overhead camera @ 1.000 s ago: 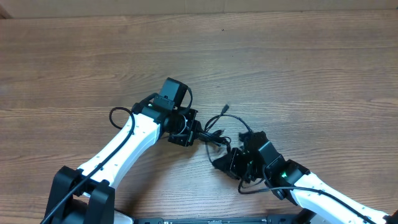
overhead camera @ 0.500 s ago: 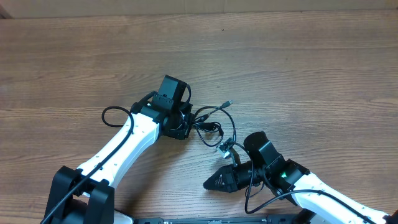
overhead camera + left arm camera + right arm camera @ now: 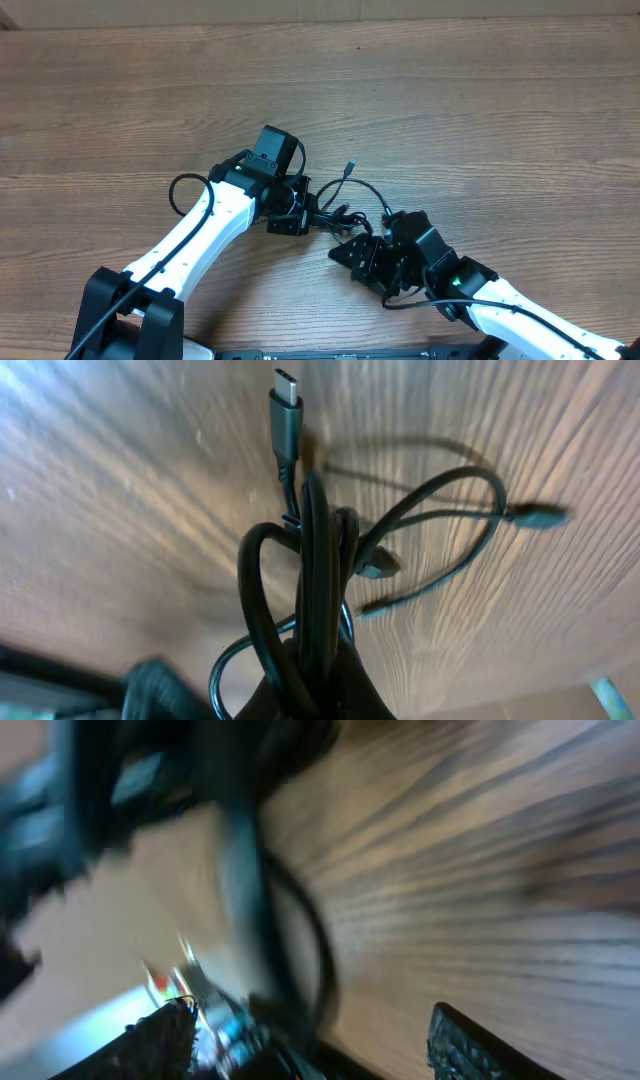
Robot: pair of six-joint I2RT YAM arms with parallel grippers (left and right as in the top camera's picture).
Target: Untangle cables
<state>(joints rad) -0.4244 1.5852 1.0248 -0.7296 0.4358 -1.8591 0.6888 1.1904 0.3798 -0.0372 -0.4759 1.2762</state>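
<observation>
Cables (image 3: pixel 315 580) pinched in left tool (image 3: pixel 305 211); right tool (image 3: pixel 352 260) just beside

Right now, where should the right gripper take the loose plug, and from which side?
Probably on the grey shell of the plug, from above, on the far side. It juts out clear of the knot that the left gripper holds, so nothing crowds it.

The cables (image 3: pixel 315 590) are cut off by the left wrist view's bottom edge and are blurred beyond telling in the right wrist view.
</observation>
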